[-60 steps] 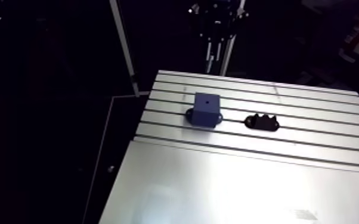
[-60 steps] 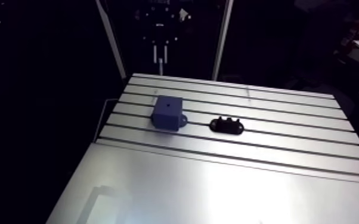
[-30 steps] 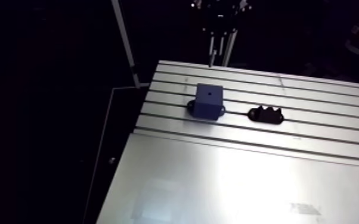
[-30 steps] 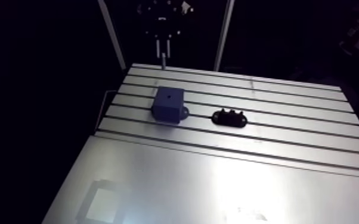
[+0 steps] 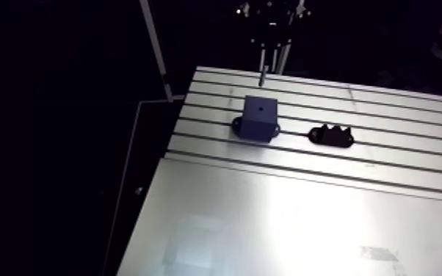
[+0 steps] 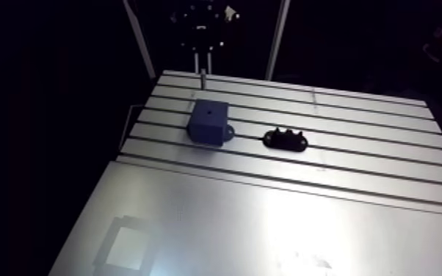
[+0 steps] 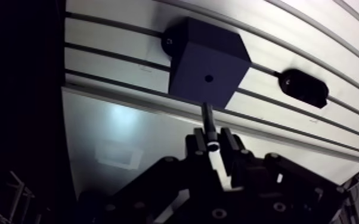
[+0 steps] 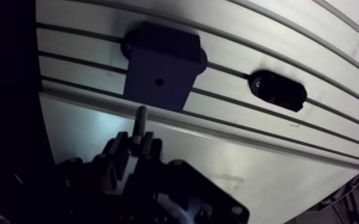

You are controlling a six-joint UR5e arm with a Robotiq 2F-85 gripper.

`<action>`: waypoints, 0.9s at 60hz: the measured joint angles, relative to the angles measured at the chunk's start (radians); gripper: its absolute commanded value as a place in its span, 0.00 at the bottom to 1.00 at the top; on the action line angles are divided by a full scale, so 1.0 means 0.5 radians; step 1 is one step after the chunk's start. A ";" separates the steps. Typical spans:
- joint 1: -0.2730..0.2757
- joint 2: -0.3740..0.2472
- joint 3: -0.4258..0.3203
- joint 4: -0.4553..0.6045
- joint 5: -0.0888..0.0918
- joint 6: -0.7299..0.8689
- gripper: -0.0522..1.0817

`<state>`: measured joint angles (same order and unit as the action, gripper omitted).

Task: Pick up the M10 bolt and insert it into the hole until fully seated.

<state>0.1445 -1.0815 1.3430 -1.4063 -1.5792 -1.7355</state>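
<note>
My gripper [image 7: 213, 142] is shut on the M10 bolt [image 7: 207, 119], a slim dark shank that points down from between the fingers [image 7: 229, 146]. The blue block [image 7: 209, 62] stands on the slotted table [image 5: 385, 117], with a small round hole [image 7: 208, 78] in its upper face. In the wrist view the bolt's tip is just short of the block's near edge and apart from the hole. In the arm view the bolt [image 5: 263, 73] hangs above the table's far slots, behind the block [image 5: 259, 117].
A black oval holder [image 5: 330, 136] with bumps on top lies on the slots right of the block, also seen in the wrist view as the holder [image 7: 304, 88]. A smooth plate [image 5: 290, 220] covers the near half of the table. The table's left edge [image 5: 176, 139] is close to the block.
The arm view has shifted a little. The gripper with the bolt has come lower, so the bolt's tip now hangs close above the table's far slots. Block and holder have not moved.
</note>
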 measured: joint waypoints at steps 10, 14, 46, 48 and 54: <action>0.006 0.022 0.005 -0.001 -0.002 0.002 1.00; 0.007 0.027 0.007 -0.002 -0.003 0.003 1.00; 0.009 0.039 0.062 0.001 -0.012 0.028 1.00; 0.009 0.039 0.065 0.001 -0.012 0.029 1.00; 0.009 0.043 0.070 0.000 -0.012 0.030 1.00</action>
<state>0.1488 -1.0599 1.3780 -1.4063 -1.5853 -1.7205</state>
